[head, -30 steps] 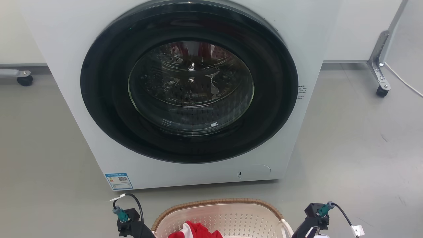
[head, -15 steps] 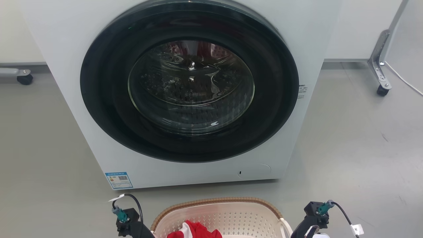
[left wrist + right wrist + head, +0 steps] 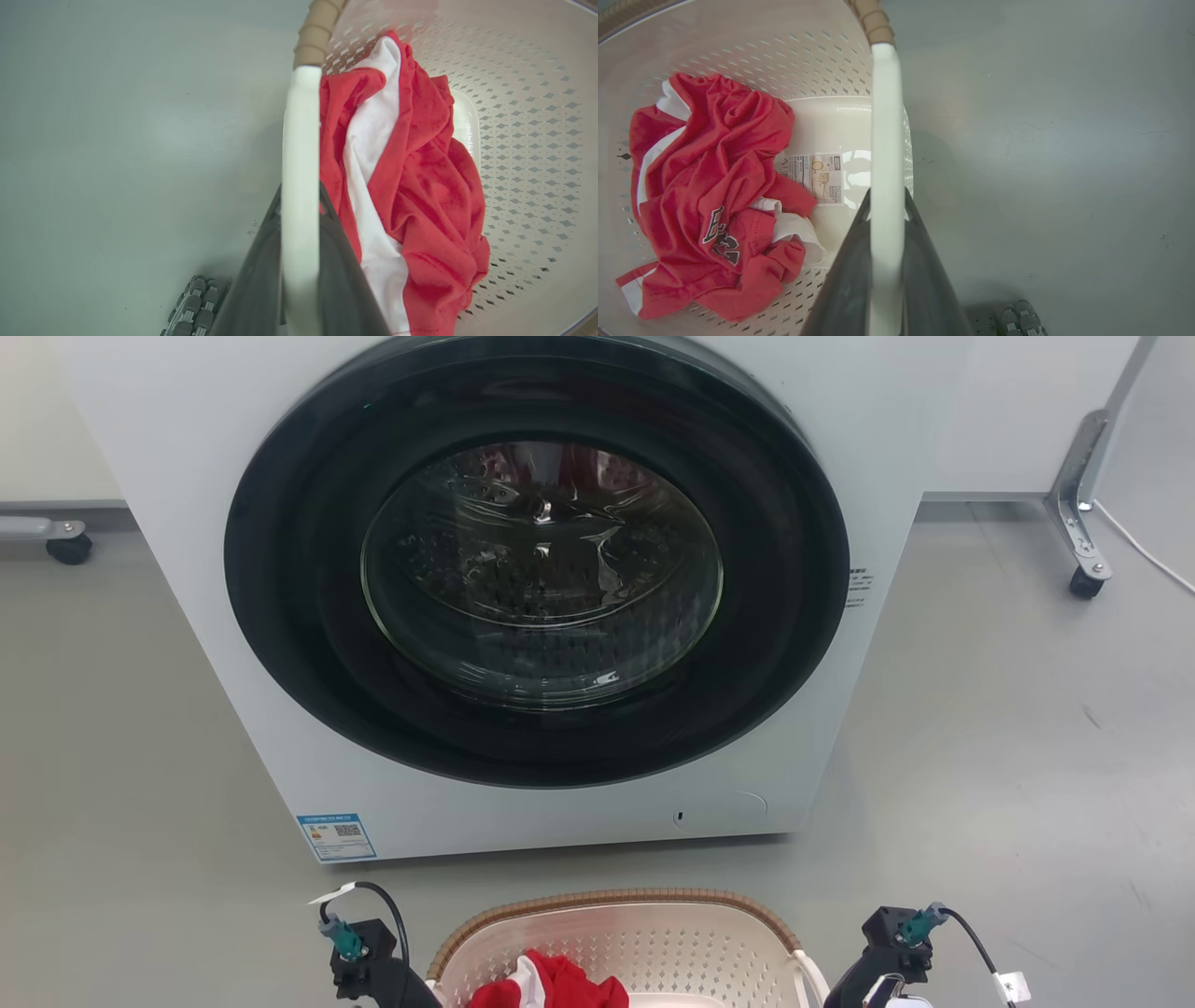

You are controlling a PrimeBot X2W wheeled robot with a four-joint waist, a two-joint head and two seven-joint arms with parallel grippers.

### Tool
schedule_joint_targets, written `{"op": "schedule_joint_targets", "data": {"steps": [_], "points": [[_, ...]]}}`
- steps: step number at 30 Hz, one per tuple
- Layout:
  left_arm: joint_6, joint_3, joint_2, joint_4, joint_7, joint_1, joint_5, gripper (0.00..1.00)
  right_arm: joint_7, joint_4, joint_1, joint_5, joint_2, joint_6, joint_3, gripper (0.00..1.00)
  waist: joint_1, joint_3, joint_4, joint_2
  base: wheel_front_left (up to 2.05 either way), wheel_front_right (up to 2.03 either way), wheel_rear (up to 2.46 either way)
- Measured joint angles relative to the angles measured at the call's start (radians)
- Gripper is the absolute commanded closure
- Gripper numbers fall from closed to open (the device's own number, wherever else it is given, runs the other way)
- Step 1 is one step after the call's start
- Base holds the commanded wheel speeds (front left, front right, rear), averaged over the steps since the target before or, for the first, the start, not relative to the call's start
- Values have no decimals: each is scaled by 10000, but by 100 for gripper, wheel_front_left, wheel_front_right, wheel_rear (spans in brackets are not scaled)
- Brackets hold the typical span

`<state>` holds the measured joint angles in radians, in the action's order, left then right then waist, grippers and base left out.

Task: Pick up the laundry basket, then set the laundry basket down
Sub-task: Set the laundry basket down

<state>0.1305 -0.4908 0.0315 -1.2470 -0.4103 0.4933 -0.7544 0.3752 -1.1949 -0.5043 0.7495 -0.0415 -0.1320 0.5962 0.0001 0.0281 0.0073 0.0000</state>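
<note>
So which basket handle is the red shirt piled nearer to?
The white plastic handle in the left pincer: the red-and-white shirt is heaped at its side, away from the right handle.

head: above, facing washer | wrists: close, downward | shared: laundry basket

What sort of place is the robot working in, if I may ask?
Probably a laundry area: a front-loading washing machine, and before it a laundry basket holding a red-and-white garment.
</note>
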Motion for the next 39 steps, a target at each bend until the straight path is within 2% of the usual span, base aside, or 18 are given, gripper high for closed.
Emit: {"op": "schedule_joint_targets", "data": {"steps": [9, 15, 39], "points": [[0, 0, 2, 61, 384, 121, -4, 100, -360, -54, -155, 25, 2, 15, 25, 100, 0, -421, 27, 0, 0, 0, 0], [0, -81, 59, 221, 777, 335, 19, 100, -709, 23, -430, -6, 0, 174, 59, 100, 0, -922, 32, 0, 0, 0, 0], [-173, -113, 192, 732, 3114, 1531, 351, 100, -2982, 476, -1716, -723, -234, 428, 382, 100, 2, -4081, 10, 1, 0, 0, 0]]}}
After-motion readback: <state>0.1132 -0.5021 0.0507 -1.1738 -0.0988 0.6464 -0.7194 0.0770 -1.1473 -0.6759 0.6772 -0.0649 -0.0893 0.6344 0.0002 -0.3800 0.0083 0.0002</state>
